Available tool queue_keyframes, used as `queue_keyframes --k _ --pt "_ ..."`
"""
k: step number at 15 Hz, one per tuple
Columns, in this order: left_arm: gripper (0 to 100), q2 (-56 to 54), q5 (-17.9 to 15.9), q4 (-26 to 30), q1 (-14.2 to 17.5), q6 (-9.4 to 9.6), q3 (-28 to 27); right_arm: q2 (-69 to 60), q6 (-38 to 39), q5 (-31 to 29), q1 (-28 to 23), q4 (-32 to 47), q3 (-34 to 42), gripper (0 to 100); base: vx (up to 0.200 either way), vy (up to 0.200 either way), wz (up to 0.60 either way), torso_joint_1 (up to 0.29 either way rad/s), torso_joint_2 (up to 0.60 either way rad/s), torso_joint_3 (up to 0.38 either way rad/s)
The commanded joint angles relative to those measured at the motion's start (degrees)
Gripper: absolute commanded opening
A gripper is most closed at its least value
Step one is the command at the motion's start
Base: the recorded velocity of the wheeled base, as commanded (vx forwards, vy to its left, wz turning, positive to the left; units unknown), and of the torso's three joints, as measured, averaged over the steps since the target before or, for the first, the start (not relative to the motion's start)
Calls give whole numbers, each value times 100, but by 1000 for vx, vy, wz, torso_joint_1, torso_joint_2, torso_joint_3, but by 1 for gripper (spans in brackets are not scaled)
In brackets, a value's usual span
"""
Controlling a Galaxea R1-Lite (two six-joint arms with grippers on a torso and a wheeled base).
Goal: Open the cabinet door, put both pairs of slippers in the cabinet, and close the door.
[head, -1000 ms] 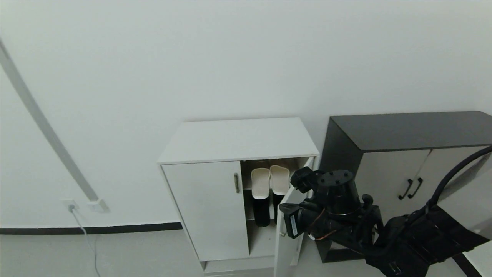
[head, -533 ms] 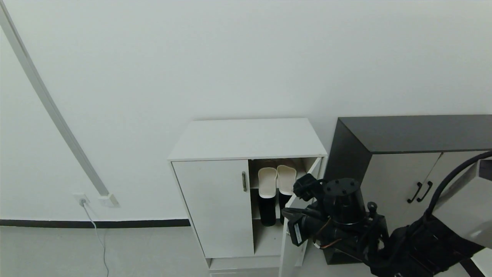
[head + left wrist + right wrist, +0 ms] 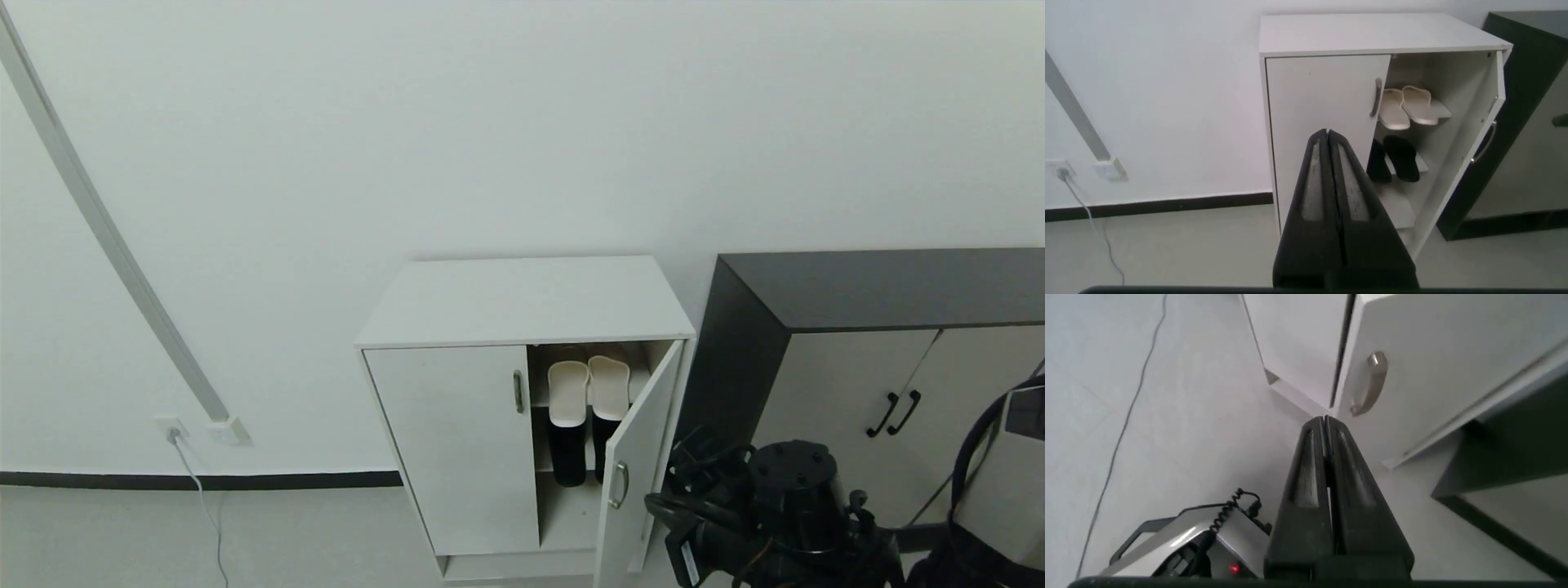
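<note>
White cabinet (image 3: 522, 302), we count two doors, right door (image 3: 641, 457) ajar, two slipper pairs inside, cream pair (image 3: 570, 392) above black pair (image 3: 566, 453), our left tool (image 3: 1328, 135) and right tool (image 3: 1326, 420) each pressed together, empty.

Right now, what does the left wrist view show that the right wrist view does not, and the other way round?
Left wrist view: the shut left hand, the white slippers above the black slippers inside, the top of the white cabinet, and a wall socket.
Right wrist view: the shut right hand, near the handle of the open right door but apart from it.
Both: that door with its handle, the floor and the dark cabinet beside the white one.
</note>
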Motion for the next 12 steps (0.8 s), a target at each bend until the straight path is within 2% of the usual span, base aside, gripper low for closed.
queue_keyframes --k 1,5,12 --pt "0 5 -2 2 -1 -2 5 80 3 -1 -60 -267 489 0 200 0 0 -2 -7 12" --pt "0 5 -2 2 -1 -2 5 581 3 -10 -209 -733 550 0 0 0 0 0 0 0" --pt "0 5 -2 2 -1 -11 -4 1452 3 -19 -543 -812 -461 0 0 0 0 0 0 0"
